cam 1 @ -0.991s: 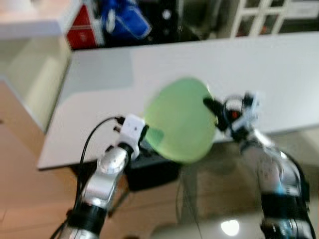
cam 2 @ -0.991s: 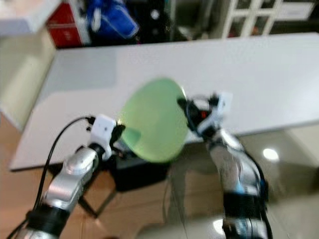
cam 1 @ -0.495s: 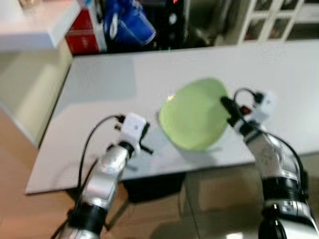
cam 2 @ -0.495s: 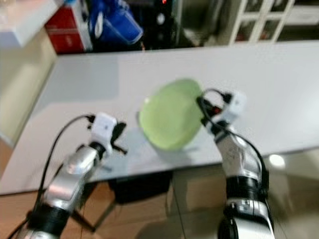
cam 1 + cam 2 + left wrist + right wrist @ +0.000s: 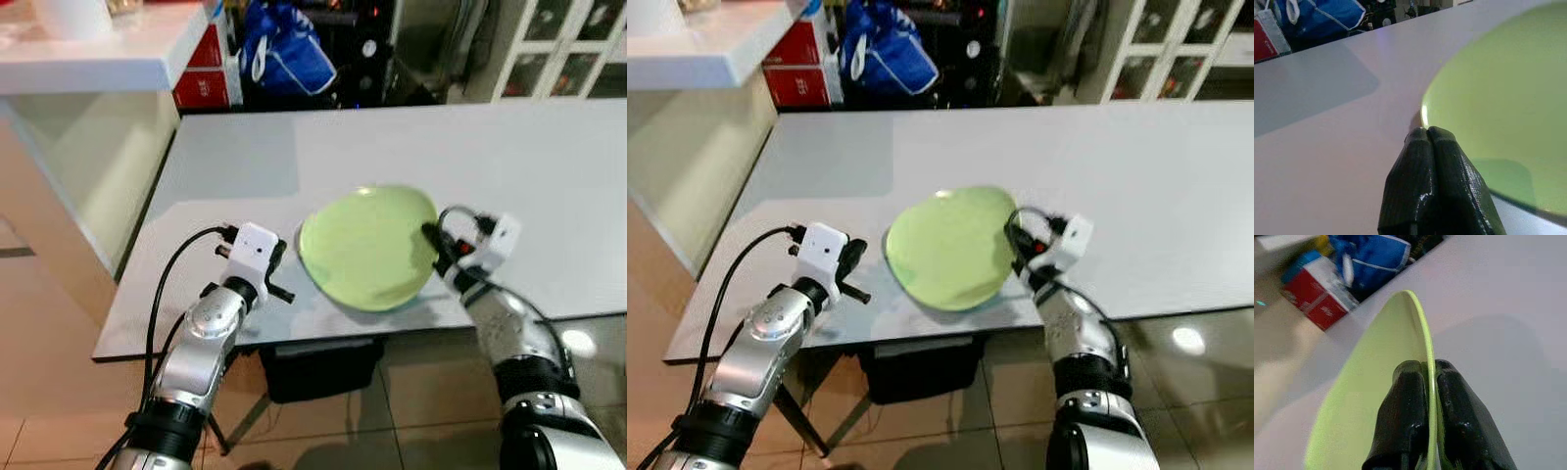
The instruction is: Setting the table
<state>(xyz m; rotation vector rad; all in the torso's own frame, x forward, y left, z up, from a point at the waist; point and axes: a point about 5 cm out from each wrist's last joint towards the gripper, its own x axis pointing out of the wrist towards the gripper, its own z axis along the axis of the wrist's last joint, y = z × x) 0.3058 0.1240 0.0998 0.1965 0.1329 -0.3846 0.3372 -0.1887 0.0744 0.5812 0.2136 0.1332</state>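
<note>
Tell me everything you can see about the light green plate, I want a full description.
The light green round plate looks smooth and matte, maybe plastic, with a thin raised rim and nothing on it. It sits low over the near part of the white table, tilted, apparently not yet flat. The right gripper is shut on its rim, one finger on each face. The left gripper, shut, is at the opposite edge; contact is unclear.

Plate [image 5: 367, 247] plain light green; table [image 5: 549, 157] white-grey, unpatterned; gripper fingers [image 5: 1409, 421] black; bag [image 5: 284, 54] blue; box [image 5: 204, 78] red
</note>
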